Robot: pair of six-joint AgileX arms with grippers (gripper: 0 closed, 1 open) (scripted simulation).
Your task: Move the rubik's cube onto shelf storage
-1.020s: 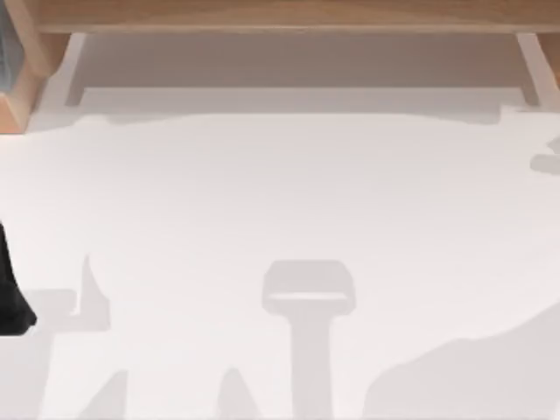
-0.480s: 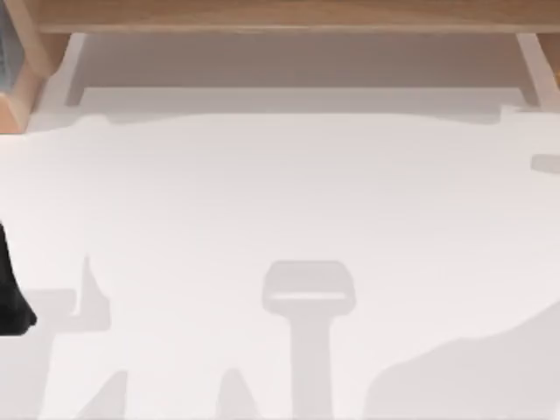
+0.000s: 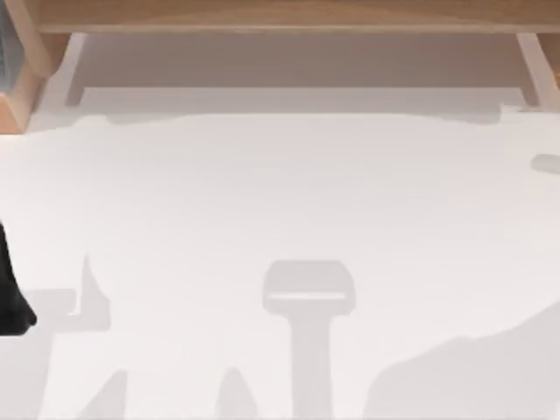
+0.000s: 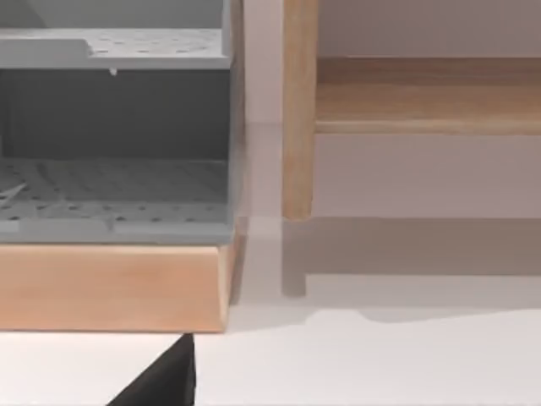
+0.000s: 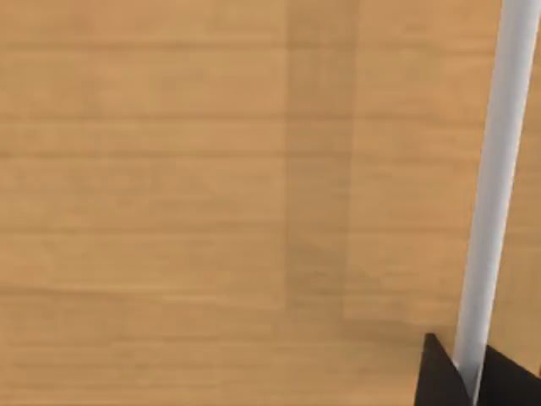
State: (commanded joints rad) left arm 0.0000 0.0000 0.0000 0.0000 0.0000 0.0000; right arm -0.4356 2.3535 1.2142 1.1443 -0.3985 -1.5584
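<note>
One arm of ours, the left (image 3: 10,297), sits at the table's (image 3: 280,201) left edge; its finger state we cannot tell. Our right wrist view faces the shelf storage (image 5: 211,186) board.

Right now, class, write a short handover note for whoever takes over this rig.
Left gripper: parked low at the left side of the table, facing the left end of the shelf storage.
Right gripper: close over light-brown wood, beside a white bar.
Rubik's cube: its place cannot be told.
Done: unconfirmed.
Left: find the cube and confirm it sits on the shelf.
</note>
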